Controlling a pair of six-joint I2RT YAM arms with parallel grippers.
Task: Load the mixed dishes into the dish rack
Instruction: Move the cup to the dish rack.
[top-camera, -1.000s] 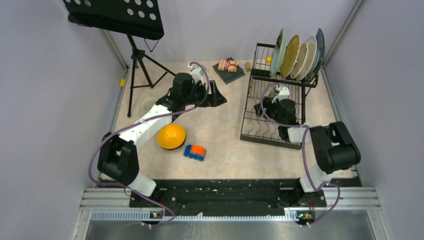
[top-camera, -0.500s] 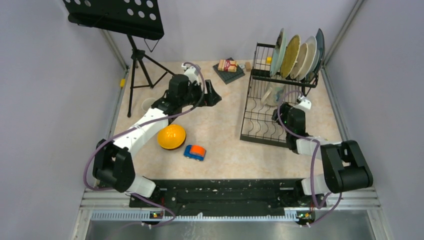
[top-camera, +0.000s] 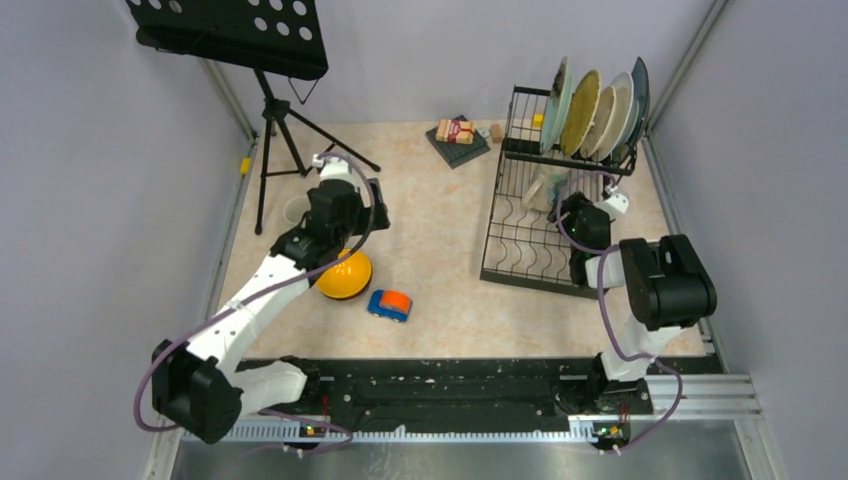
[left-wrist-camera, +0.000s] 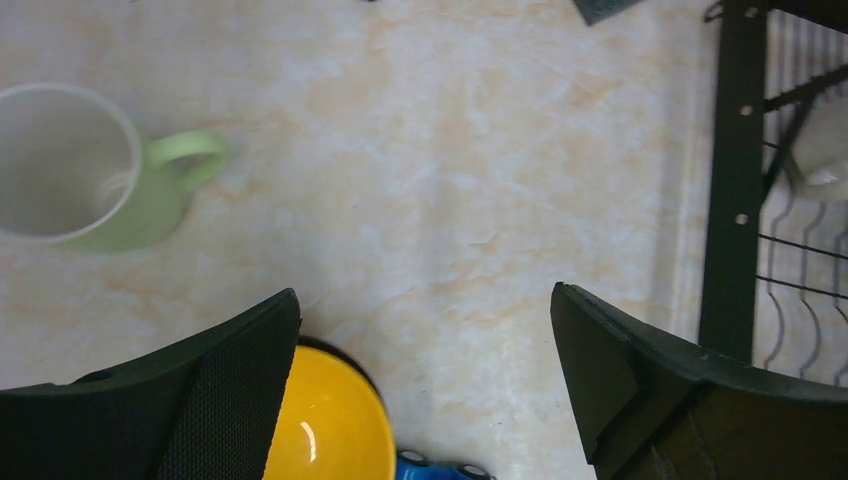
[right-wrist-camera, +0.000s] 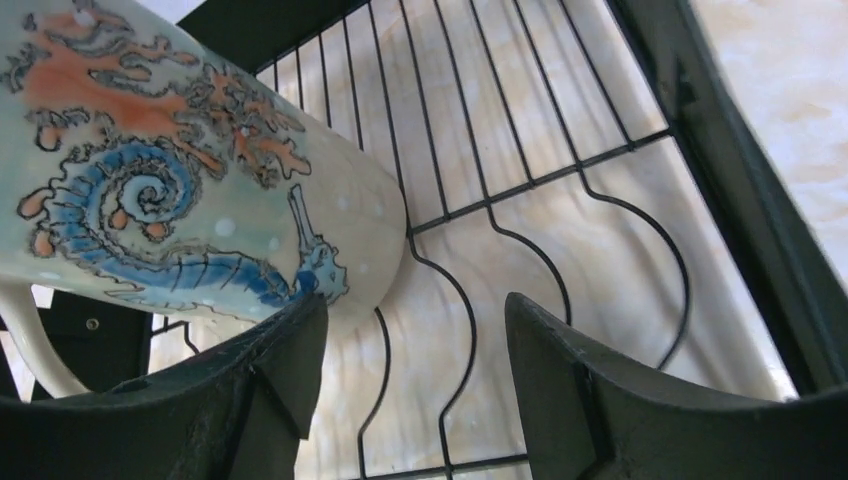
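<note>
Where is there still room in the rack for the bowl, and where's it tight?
Free: the rack's near-left slots, between the lying mug and the front rail; also bare tabletop between bowl, toy car and rack. Crowded: the upper tier, filled with upright plates, and the far-left corner by the green mug and tripod.
</note>
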